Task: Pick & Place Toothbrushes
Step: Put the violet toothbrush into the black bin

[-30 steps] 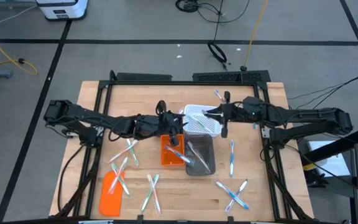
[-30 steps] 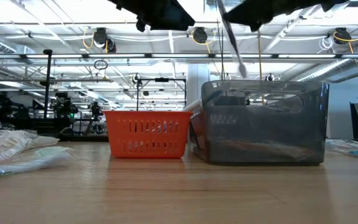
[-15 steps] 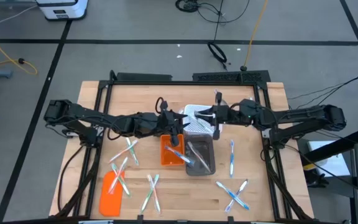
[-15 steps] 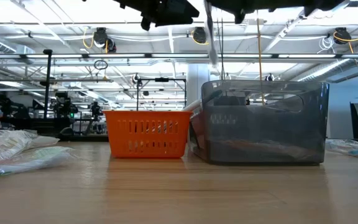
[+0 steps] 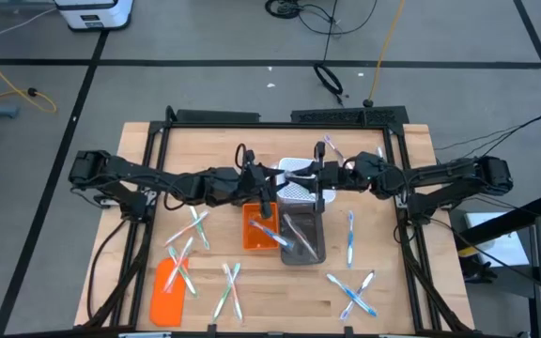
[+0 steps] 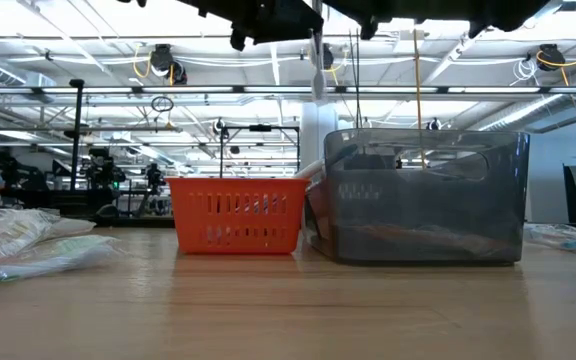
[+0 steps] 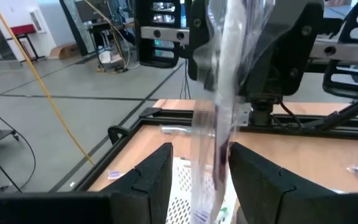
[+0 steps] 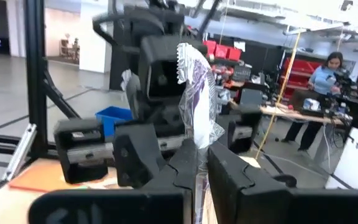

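Item, left: loose toothbrushes (image 5: 188,246) in clear wrappers lie scattered on the near-left of the table (image 5: 139,150), beside a flat orange lid (image 5: 167,289); none of these is touched. Item, centre-left: my left gripper (image 5: 269,191) hovers over the left edge of the white basket (image 5: 258,225), fingers (image 7: 154,177) spread apart and holding nothing. Item, centre: one wrapped toothbrush (image 8: 196,109), pinched upright between my right gripper (image 5: 319,176) fingers (image 8: 229,180), which are closed on it. Change noted: over the last second my right arm has carried this brush leftward, from above the white basket (image 5: 299,174) at the far side to a spot right in front of my left gripper; in the left wrist view the wrapper hangs between my open left fingers. Judgement: this looks like a handover, or a drop near the grey bin (image 5: 301,235), which already holds a brush. Item, right: more toothbrushes remain on the table, near-right, so much sorting is left.
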You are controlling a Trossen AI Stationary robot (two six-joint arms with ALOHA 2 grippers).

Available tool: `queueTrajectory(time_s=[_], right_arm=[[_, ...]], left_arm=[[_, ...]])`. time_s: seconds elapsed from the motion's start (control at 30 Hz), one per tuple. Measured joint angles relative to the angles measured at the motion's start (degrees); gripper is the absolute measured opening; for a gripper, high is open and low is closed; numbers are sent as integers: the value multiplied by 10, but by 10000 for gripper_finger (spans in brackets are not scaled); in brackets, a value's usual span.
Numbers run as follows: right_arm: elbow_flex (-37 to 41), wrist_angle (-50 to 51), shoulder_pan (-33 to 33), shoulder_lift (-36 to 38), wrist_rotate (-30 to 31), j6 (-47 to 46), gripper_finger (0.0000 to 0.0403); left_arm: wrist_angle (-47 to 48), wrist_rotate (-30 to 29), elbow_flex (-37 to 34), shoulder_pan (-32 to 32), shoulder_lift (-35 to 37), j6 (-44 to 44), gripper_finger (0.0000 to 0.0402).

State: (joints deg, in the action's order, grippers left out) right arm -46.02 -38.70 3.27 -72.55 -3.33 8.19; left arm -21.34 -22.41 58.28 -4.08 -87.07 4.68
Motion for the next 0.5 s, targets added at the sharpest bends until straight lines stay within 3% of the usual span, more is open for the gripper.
queueTrajectory(time_s=[0.27, 0.37, 0.5], right_arm=[[0, -2, 0, -4, 0, 0, 13], [0, -1, 0, -5, 0, 0, 18], [0, 3, 0, -4, 0, 0, 31]], left_arm=[[1, 2, 0, 3, 0, -5, 147], [0, 22, 0, 3, 0, -5, 107], [1, 45, 0, 3, 0, 12, 24]])
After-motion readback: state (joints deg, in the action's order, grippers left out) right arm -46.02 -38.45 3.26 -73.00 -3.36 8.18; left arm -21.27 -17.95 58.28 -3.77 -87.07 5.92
